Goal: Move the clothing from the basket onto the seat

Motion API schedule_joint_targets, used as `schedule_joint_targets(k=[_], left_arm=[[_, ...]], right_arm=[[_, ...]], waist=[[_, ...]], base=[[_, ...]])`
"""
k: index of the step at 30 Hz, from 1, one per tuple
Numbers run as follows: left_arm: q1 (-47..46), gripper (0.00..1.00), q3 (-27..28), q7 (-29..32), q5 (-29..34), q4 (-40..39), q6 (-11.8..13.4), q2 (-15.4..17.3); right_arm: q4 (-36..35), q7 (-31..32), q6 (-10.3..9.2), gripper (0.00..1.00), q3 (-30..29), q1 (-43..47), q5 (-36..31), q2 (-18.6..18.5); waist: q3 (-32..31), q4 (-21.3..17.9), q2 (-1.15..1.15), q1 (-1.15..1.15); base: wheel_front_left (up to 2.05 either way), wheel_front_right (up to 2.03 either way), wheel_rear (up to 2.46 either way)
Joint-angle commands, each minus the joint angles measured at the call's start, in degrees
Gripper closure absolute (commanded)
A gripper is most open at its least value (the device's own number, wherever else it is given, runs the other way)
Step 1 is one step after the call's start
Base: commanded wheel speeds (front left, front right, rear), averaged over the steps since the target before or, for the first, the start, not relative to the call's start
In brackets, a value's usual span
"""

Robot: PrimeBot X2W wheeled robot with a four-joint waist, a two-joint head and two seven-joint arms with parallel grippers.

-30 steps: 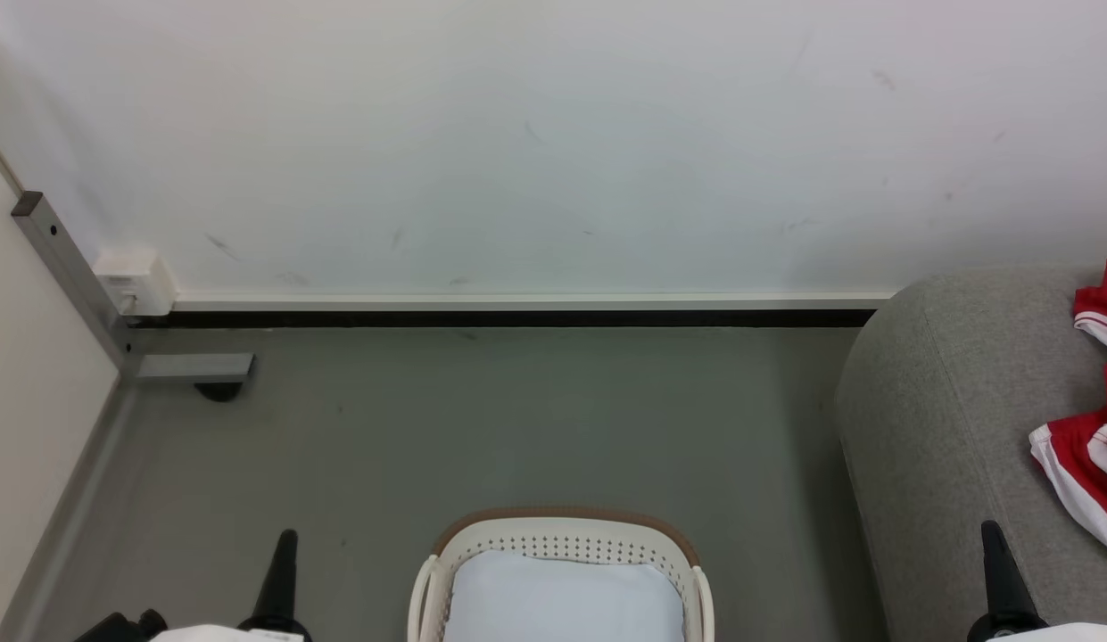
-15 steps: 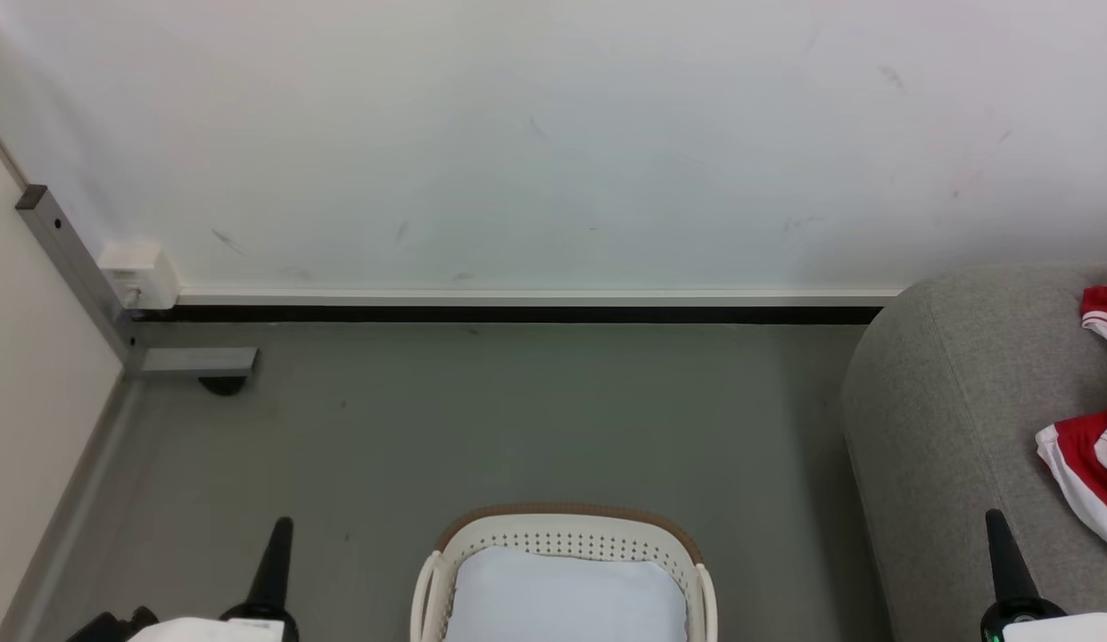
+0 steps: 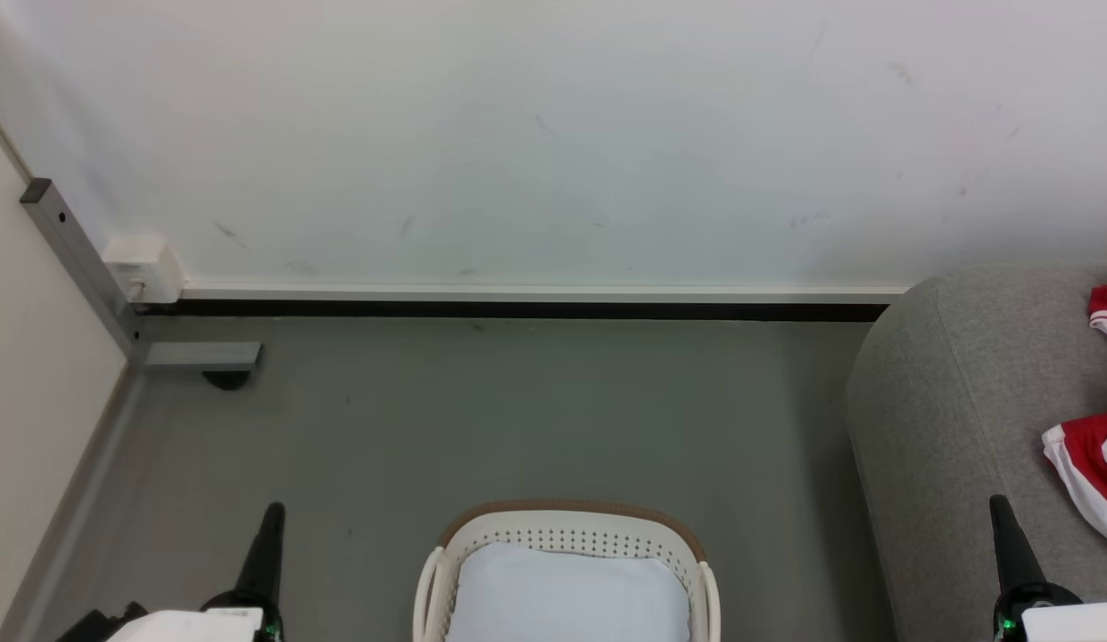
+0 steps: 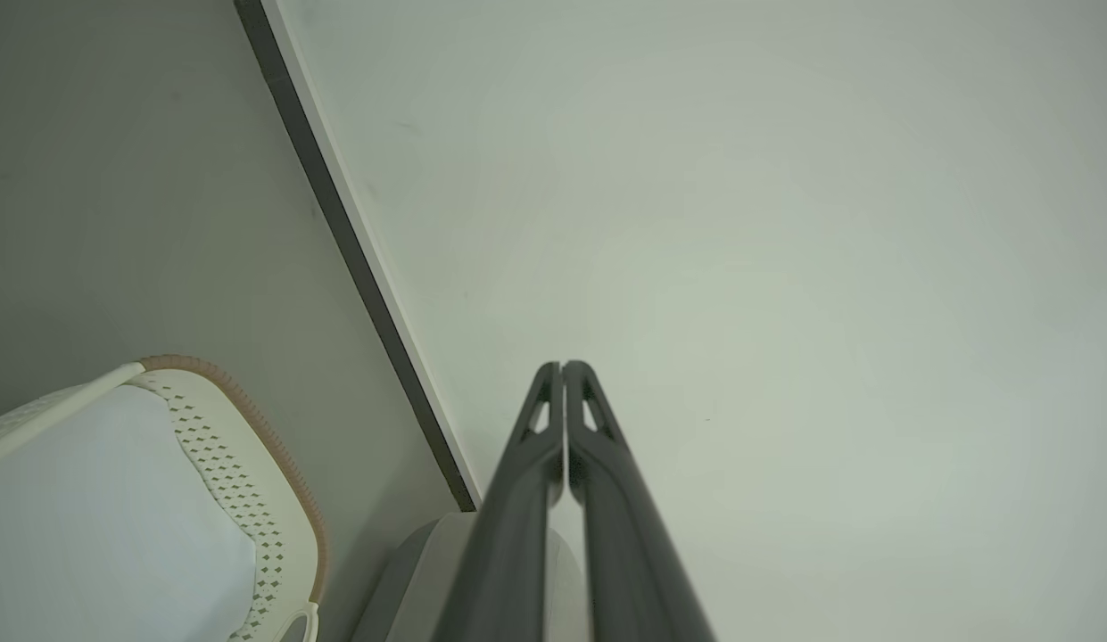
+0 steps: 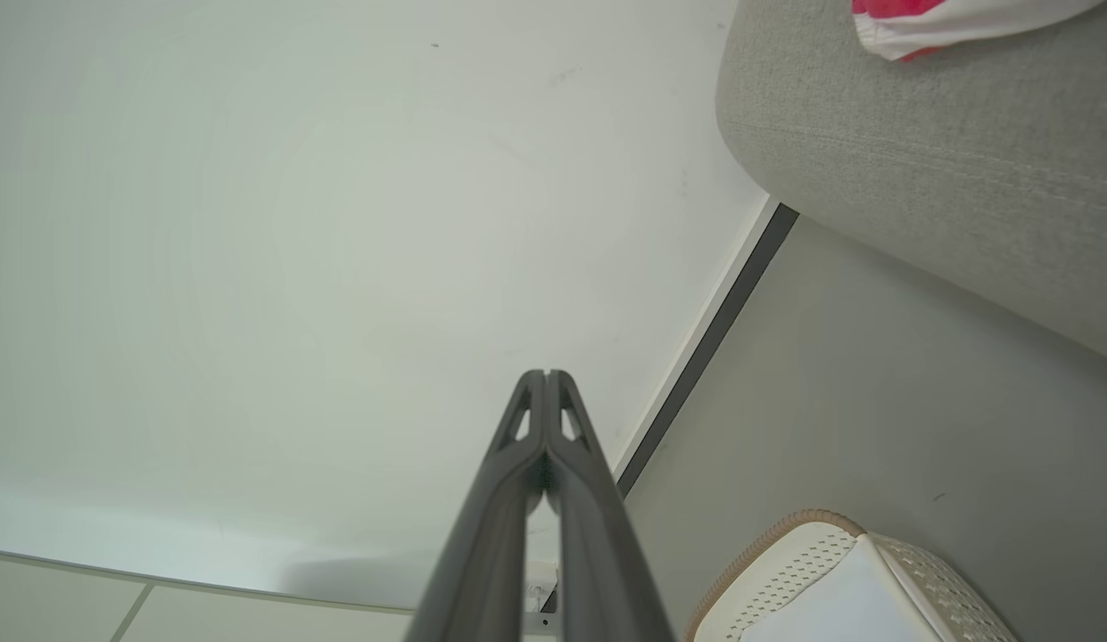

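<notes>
1. The left gripper (image 4: 563,379) sits at the lower left of the head view. Its two long dark fingers are pressed together tip to tip with nothing between them, pointing up at the plain white wall (image 4: 785,267).
2. The right gripper (image 5: 545,382), at the lower right, is the same: fingers closed on each other, carrying nothing.
3. Between them, at the bottom centre, stands the oval cream-white perforated laundry basket (image 3: 566,538) with its brown rim band, on the grey floor (image 3: 517,419). Its pale flat bottom lies bare, with no red on it. The near part is cut off by the frame's edge, so I can't vouch for that end.
4. The soft red garments (image 3: 1084,455) with white stripe trim lie at the right edge, on the large light-grey fabric sofa (image 3: 945,401), well apart from the basket.
5. To my eye the moving is done, or all but done, and both arms are parked.
6. The next move calls for a look down into the basket's hidden near end. If a garment is there, a gripper must open and dip in; otherwise nothing is left to carry.
</notes>
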Motion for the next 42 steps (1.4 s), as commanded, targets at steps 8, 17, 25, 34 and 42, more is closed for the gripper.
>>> schedule_joint_targets(k=[8,17,25,34,42], left_arm=[[-1.19,1.0,0.7,1.23,-4.31,-0.69,-0.51,0.48],[-1.44,1.0,1.24,2.2,-8.04,-0.97,-0.71,0.51],[-1.75,1.0,1.57,3.03,-11.37,-1.22,-1.0,0.52],[-1.91,1.0,1.86,3.75,-13.82,-1.41,-1.11,0.53],[-1.9,1.0,1.86,3.75,-13.82,-1.4,-1.11,0.53]], right_arm=[[-0.69,1.15,-0.09,1.0,-0.42,-1.26,4.18,-0.62],[-1.02,2.17,-0.1,1.0,-0.7,-1.4,8.09,-0.63],[-1.28,3.03,-0.11,1.0,-0.97,-1.71,11.32,-0.64],[-1.42,3.73,-0.12,1.0,-1.14,-2.05,13.78,-0.64],[-1.41,3.72,-0.12,1.0,-1.12,-2.05,13.78,-0.64]], waist=[[0.21,0.22,0.0,0.0],[0.44,0.46,0.0,0.0],[0.66,0.68,0.0,0.0],[0.84,0.87,0.0,0.0],[0.84,0.87,0.0,0.0]], base=[[0.0,0.0,0.0],[0.0,0.0,0.0],[0.0,0.0,0.0],[0.0,0.0,0.0],[0.0,0.0,0.0]])
